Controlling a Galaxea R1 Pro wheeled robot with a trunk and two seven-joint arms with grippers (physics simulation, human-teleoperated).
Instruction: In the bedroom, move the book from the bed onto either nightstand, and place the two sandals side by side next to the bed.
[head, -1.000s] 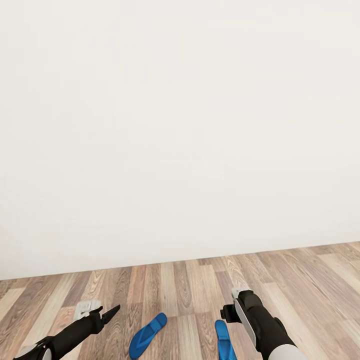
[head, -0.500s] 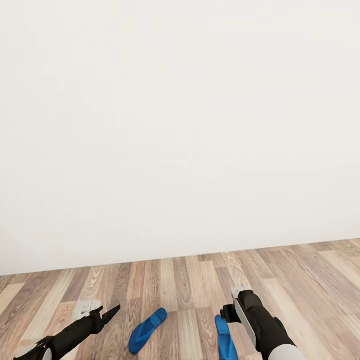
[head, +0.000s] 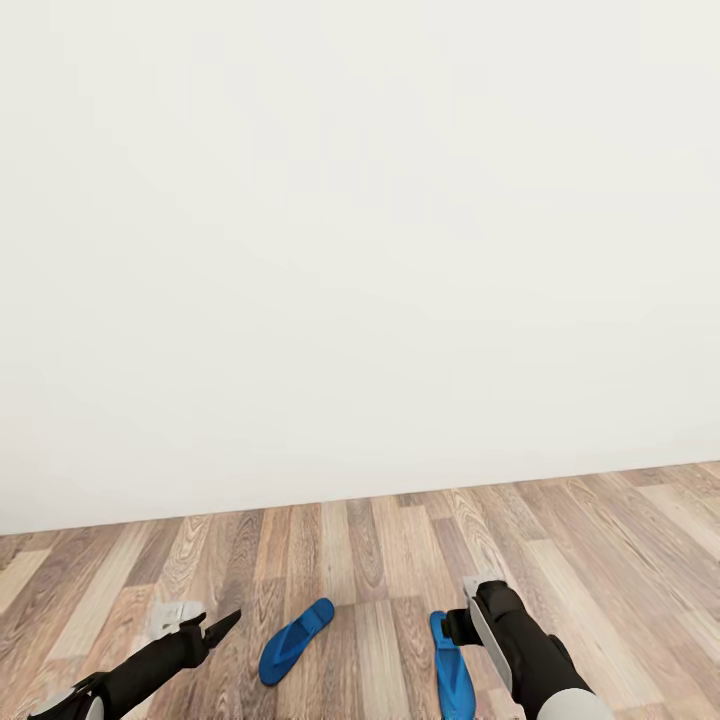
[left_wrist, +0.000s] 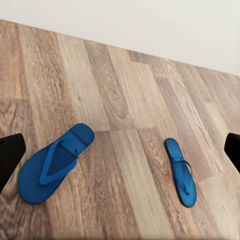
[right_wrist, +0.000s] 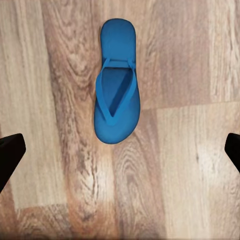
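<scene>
two sandals (head: 296, 641) (head: 452, 679) apart on wood floor (head: 380, 560), left gripper (head: 190, 627) at 7 o'clock released, right gripper (right_wrist: 120, 150) spread wide above the right one

This looks like a room in a home: a plain white wall (head: 360, 250), a wood plank floor (head: 380, 560), and two blue sandals (head: 295, 640) lying on it.
</scene>
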